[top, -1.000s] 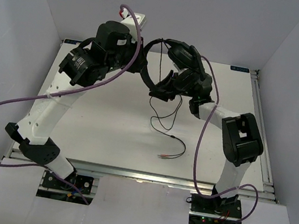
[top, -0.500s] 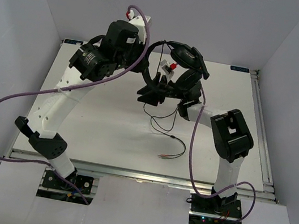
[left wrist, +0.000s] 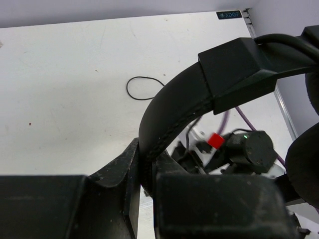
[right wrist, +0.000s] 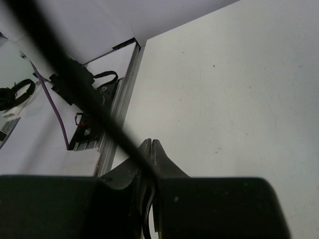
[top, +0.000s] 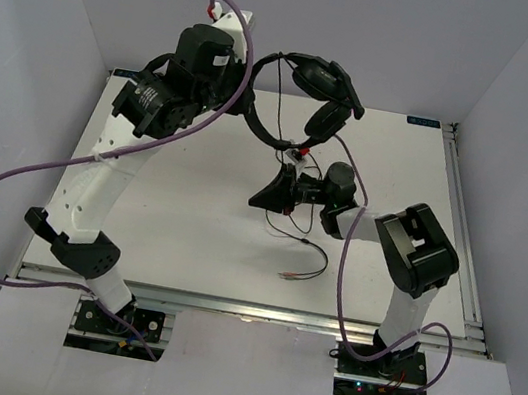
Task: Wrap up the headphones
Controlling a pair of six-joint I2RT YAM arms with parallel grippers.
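Right claw (top: 264, 198) lower, headphones (top: 317, 73) still high

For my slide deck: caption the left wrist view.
The headphones, gripped by the headband in the left jaws, above the white table.

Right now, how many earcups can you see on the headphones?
2. One earcup is farthest back in the top view; the other earcup hangs just nearer than it. Neither is hidden.
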